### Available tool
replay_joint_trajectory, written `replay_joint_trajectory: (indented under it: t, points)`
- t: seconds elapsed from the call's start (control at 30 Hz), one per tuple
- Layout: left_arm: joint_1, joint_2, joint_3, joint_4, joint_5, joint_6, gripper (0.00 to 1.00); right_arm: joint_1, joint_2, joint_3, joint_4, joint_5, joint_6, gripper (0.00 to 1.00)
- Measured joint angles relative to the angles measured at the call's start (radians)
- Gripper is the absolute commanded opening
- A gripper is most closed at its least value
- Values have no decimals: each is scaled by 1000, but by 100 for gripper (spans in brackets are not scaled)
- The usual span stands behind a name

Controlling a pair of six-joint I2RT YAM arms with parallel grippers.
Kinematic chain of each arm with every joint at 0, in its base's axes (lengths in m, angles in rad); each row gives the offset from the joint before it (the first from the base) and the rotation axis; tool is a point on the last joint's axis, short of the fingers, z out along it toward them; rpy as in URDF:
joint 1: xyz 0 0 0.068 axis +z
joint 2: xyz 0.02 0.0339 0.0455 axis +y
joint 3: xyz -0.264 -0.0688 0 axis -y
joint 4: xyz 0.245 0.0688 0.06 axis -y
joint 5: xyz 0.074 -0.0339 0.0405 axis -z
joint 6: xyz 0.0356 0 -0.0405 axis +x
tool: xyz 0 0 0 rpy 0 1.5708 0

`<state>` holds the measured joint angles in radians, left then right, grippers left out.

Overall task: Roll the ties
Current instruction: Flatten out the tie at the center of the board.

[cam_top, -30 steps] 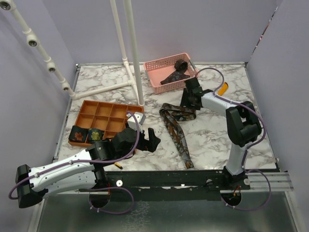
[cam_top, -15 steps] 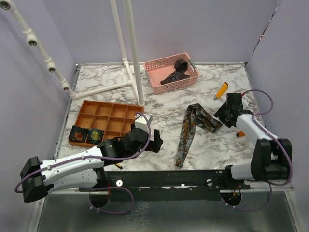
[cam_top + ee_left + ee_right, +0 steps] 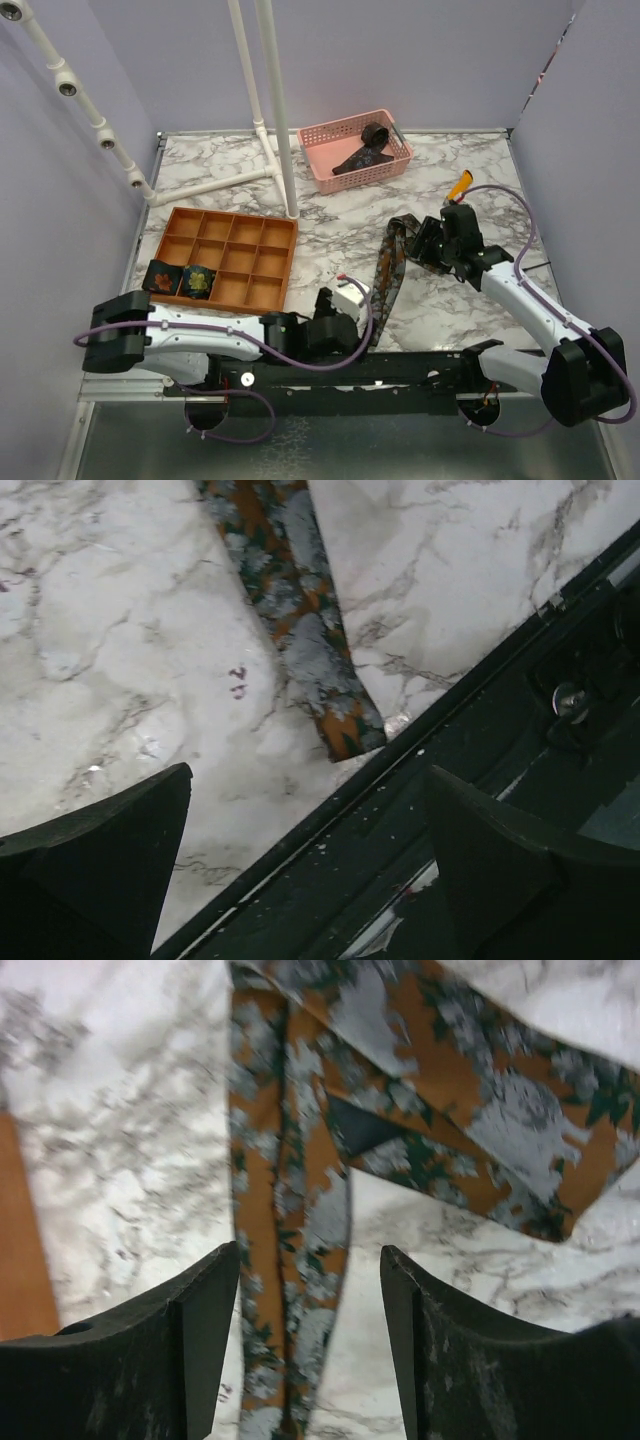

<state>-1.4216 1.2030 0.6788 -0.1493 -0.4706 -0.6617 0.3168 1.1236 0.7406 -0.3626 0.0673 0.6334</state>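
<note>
Top external view: an unrolled tie (image 3: pixel 385 280) lies on the marble table (image 3: pixel 200 155), right of centre. It runs from a fold at its far end to a narrow tip by the near edge. It is dark, with a rust and grey-green floral print. It looks light, limp and probably slick, so the tip seems the best place to pinch. The left gripper (image 3: pixel 310 780) hangs wide and empty above that tip. The right gripper (image 3: pixel 305 1260) stands part-open over the folded end, holding nothing.

Four ties on show: one unrolled tie (image 3: pixel 385 285), two rolled ties (image 3: pixel 157 277) (image 3: pixel 199 281) in one orange tray (image 3: pixel 232 214), one dark tie (image 3: pixel 365 148) in one pink basket (image 3: pixel 322 170). One orange-handled tool (image 3: pixel 459 186).
</note>
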Motion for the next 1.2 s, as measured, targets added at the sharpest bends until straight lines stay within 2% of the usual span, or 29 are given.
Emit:
replay_joint_trajectory:
  t: [0.07,0.17,0.33,0.57,0.73,0.93,1.2]
  points:
    - [-74,81,36,19,-48,-7,99,-1,0,-56,-8,-14,-1,62]
    - [-128,175,70,45,-94,-20,99,-2,0,-108,-8,-34,-3,62]
    - [-116,294,86,58,-150,-44,97,-2,-29,-150,-4,-68,-8,63]
    - [-56,437,163,58,-89,-21,75,-2,-84,-186,3,-104,-17,63]
    - [-51,510,210,64,-18,13,36,-2,-100,-202,3,-110,-18,63]
    - [7,520,216,48,-10,3,23,-2,-113,-202,2,-111,-17,65]
    - [174,425,164,-96,-73,-35,17,-2,-169,-202,1,-115,-11,70]
